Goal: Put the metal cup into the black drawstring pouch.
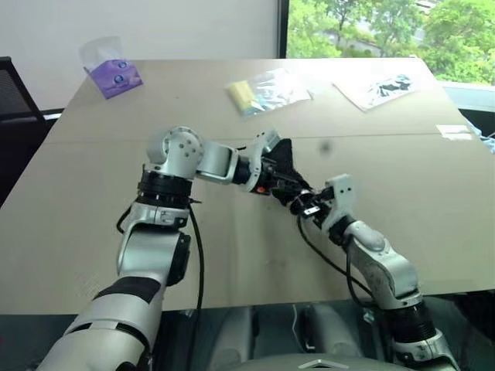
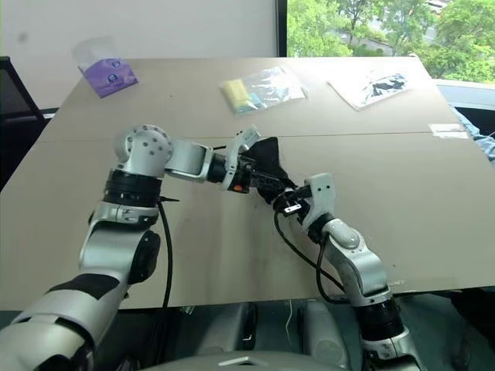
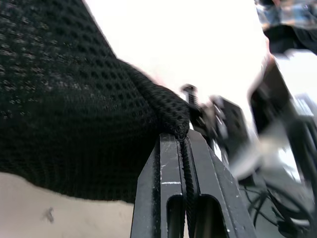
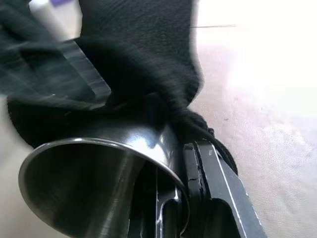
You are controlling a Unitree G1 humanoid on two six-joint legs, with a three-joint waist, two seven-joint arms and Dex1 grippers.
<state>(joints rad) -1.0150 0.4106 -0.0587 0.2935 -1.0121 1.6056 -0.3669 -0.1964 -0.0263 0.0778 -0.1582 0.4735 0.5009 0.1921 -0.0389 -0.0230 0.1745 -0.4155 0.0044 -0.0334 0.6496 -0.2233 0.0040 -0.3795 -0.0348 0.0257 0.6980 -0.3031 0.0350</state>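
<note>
Right wrist view: right claw (image 4: 181, 198) grips the metal cup (image 4: 99, 183) at the black drawstring pouch (image 4: 143, 54), pinched by left claw (image 3: 181, 163); next, push it inside.

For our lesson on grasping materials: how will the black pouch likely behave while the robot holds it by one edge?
Probably floppy: the black pouch is mesh fabric that bunches where the left end effector pinches it. Its mouth may sag shut, with only one edge gripped. It looks light, hanging above the table from that single pinch.
</note>
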